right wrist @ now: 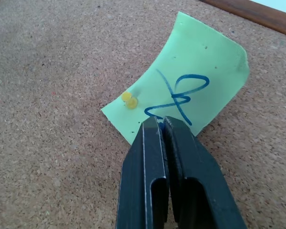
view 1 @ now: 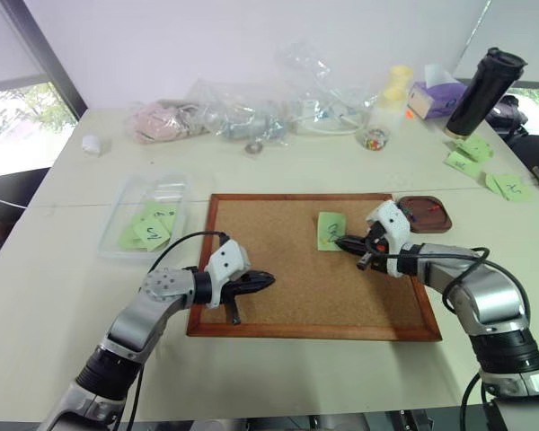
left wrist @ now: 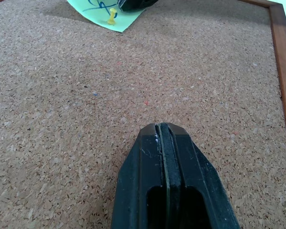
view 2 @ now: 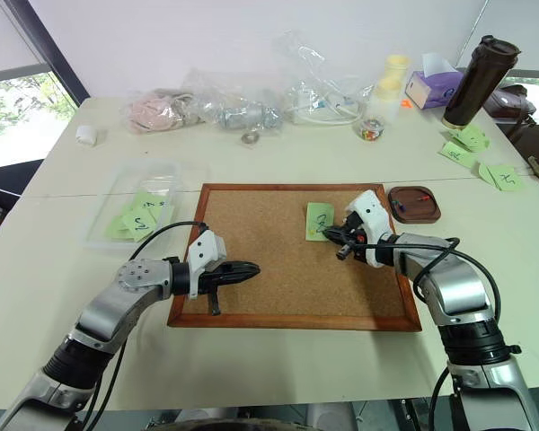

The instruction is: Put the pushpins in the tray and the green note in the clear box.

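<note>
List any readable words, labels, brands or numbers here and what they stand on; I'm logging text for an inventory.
None can be read as text.
Light green paper note pinned on the corkboard: blue handwritten scribble, no legible word.
Green notes in the clear plastic box: dark scribbles, too small.
Purple tissue box: print too blurred.

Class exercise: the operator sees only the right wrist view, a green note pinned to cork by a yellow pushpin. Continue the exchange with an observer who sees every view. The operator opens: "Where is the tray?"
Observer: The tray sits on the table just off the corkboard's far right corner.
Operator: And the clear box?
Observer: The clear box lies left of the corkboard, with other green slips already inside.
Operator: Is the left arm in the way?
Observer: No. The left end effector is shut over the near left cork, holding nothing.
</note>
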